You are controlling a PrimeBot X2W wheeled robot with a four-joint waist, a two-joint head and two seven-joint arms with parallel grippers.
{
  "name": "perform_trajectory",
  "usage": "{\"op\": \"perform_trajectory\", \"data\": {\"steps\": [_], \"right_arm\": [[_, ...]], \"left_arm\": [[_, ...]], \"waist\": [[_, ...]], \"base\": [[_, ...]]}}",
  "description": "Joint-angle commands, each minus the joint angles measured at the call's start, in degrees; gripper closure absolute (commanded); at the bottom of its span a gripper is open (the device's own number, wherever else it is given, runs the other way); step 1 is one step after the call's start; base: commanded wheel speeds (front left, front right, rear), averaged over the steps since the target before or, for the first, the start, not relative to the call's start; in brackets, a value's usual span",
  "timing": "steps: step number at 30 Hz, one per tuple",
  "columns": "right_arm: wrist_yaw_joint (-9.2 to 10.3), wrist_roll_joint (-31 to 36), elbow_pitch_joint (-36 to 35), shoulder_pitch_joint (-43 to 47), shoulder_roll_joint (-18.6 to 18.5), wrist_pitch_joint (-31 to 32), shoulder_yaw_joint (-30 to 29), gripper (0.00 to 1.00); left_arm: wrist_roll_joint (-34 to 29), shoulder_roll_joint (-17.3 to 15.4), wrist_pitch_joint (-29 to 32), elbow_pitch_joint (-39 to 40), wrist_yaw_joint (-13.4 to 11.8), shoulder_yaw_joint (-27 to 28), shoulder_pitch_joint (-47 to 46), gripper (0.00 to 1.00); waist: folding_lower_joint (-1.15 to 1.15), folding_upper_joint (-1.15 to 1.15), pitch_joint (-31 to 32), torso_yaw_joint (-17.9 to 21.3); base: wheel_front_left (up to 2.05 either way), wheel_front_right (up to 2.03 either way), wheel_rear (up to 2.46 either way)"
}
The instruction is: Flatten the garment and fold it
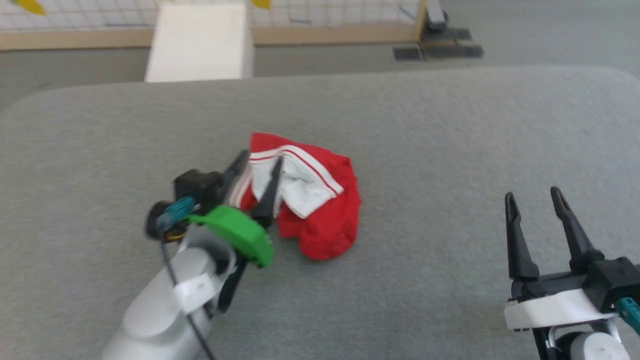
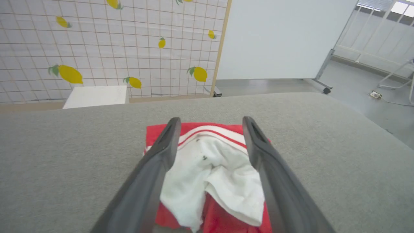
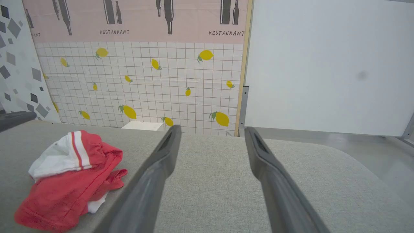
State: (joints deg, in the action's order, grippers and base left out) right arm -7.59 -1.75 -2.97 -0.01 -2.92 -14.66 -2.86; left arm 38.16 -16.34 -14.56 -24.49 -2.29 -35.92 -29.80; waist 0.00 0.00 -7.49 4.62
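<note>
The garment (image 1: 320, 215) lies crumpled in a small red heap on the grey table (image 1: 450, 150), a white sleeve with red-and-white striped trim on top. My left gripper (image 1: 260, 159) is open at the heap's left side. Its two fingers hover well above the cloth without pinching it. My right gripper (image 1: 532, 194) stands open over bare table at the lower right, well clear of the cloth. From the right wrist the garment (image 3: 71, 181) shows at the lower left, off to the side of the right gripper (image 3: 210, 128). A left fingertip (image 3: 16, 118) pokes in at that view's left edge.
A white box (image 1: 200, 42) stands on the floor beyond the table's far edge. Behind it is a tiled wall panel with lemons (image 2: 97, 48). A white board on wheels (image 2: 284, 38) stands to the right. The table's rounded corners fall away at far left and far right.
</note>
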Motion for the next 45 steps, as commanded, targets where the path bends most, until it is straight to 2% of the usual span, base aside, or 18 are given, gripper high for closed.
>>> {"op": "perform_trajectory", "data": {"steps": [1, 5, 7, 8, 12, 18, 21, 26, 30, 34, 36, 40, 45], "right_arm": [[0.1, 0.2, 0.2, 0.9, 0.0, -0.3, 0.0, 0.0], [0.1, -0.7, 0.8, 2.1, 0.0, -0.3, 0.2, 0.0], [0.1, -0.7, 1.3, 2.9, 0.0, -0.3, 0.9, 0.0], [0.1, -0.7, 1.7, 3.2, 0.0, -0.3, 1.1, 0.0], [0.1, -0.6, 2.8, 4.1, 0.0, -0.3, 1.9, 0.0], [0.1, -0.9, 3.5, 5.0, 0.0, -0.3, 2.4, 0.0], [0.1, -0.9, 3.4, 5.0, 0.0, -0.3, 2.7, 0.0], [0.1, -0.5, 3.0, 4.4, 0.0, -0.3, 2.7, 0.0], [0.1, 0.1, 2.4, 3.6, 0.0, -0.3, 2.7, 0.0], [0.1, 0.6, 2.0, 2.3, 0.0, -0.3, 2.9, 0.0], [0.1, 0.7, 1.8, 1.6, 0.0, -0.3, 2.9, 0.0], [0.1, 0.6, 1.5, -0.2, 0.0, -0.3, 2.9, 0.0], [0.1, 0.3, 1.3, -1.0, 0.0, -0.3, 2.6, 0.0]], "left_arm": [[-1.3, -1.9, -0.4, 2.3, -1.4, 1.1, 3.3, 0.0], [-2.8, -5.0, -0.4, 9.9, -5.5, 4.9, 11.3, 0.0], [-3.0, -5.8, -0.4, 15.0, -8.2, 7.7, 17.4, 0.0], [-2.8, -5.9, -0.4, 16.7, -8.6, 8.3, 19.8, 0.0], [-3.0, -7.2, -0.4, 17.9, -8.3, 7.0, 26.0, 0.0], [-1.6, -5.2, -0.4, 20.0, -8.5, 7.8, 30.2, 0.0], [-2.0, -5.1, -0.4, 20.6, -8.6, 7.8, 30.6, 0.0], [-2.4, -5.5, 2.9, 22.6, -8.7, 6.8, 28.2, 0.0], [-2.0, -5.3, 10.9, 24.5, -8.7, 4.8, 22.9, 0.0], [-2.9, -5.1, 21.3, 22.9, -7.7, 1.2, 15.0, 0.0], [-2.6, -3.7, 25.9, 21.4, -6.9, -0.6, 11.0, 0.0], [-2.5, -0.8, 32.2, 15.6, -7.0, -1.4, 2.2, 0.0], [-0.9, 1.6, 36.6, 10.6, -5.5, -1.8, -3.6, 0.0]], "waist": [[0.0, 0.0, 6.9, -7.1], [0.0, 0.0, 8.3, -9.1], [0.0, 0.0, 8.7, -10.2], [0.0, 0.0, 8.9, -10.5], [0.0, 0.0, 9.2, -11.3], [0.0, 0.0, 9.1, -11.8], [0.0, 0.0, 8.8, -11.7], [0.0, 0.0, 7.2, -10.6], [0.0, 0.0, 4.4, -9.0], [0.0, 0.0, 0.8, -6.8], [0.0, 0.0, -0.9, -5.8], [0.0, 0.0, -4.8, -2.7], [0.0, 0.0, -7.1, -1.1]], "base": [[0.0, 0.0, 0.0], [0.0, 0.0, 0.0], [0.0, 0.0, 0.0], [0.0, 0.0, 0.0], [0.0, 0.0, 0.0], [0.0, 0.0, 0.0], [0.0, 0.0, 0.0], [0.0, 0.0, 0.0], [0.0, 0.0, 0.0], [0.0, 0.0, 0.0], [0.0, 0.0, 0.0], [0.0, 0.0, 0.0], [0.0, 0.0, 0.0]]}}
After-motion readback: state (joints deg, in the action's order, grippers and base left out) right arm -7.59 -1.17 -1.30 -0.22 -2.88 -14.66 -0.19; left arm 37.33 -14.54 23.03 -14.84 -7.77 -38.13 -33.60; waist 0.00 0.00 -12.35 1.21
